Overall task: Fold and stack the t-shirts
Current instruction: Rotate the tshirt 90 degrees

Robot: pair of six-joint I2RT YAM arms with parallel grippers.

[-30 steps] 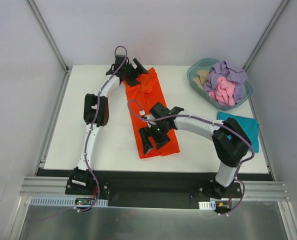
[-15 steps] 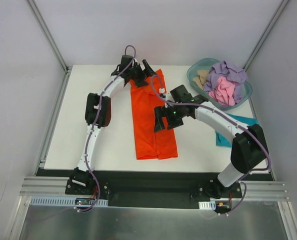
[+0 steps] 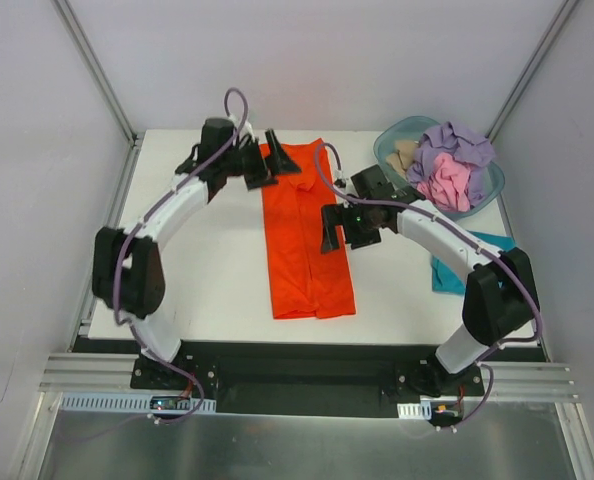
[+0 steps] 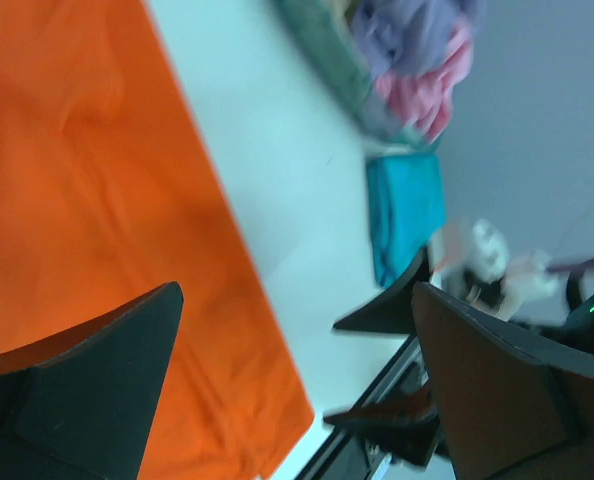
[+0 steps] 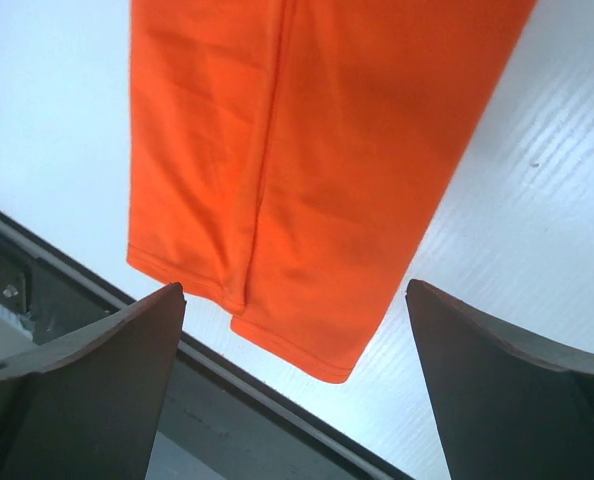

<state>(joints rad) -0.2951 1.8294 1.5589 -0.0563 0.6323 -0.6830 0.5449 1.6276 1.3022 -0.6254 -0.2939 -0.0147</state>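
Observation:
The orange t-shirt (image 3: 305, 235) lies flat on the white table as a long narrow strip, folded lengthwise, with its hem toward the near edge. It takes up part of the left wrist view (image 4: 87, 200) and the right wrist view (image 5: 307, 150). My left gripper (image 3: 262, 160) is open and empty above the shirt's far left corner. My right gripper (image 3: 339, 230) is open and empty above the shirt's right edge at mid-length. A folded teal t-shirt (image 3: 477, 262) lies at the right, partly behind my right arm. Lavender, pink and beige t-shirts are heaped in the tub (image 3: 447, 165).
The translucent blue-green tub (image 3: 389, 148) stands at the back right corner of the table. The table's near edge and the black base rail (image 3: 307, 350) run just below the shirt's hem. White walls enclose the table on three sides.
The orange shirt was let go and now lies straight and flat. My right gripper moved from the hem up to mid-length on the right. My left arm swung left, its gripper off the collar.

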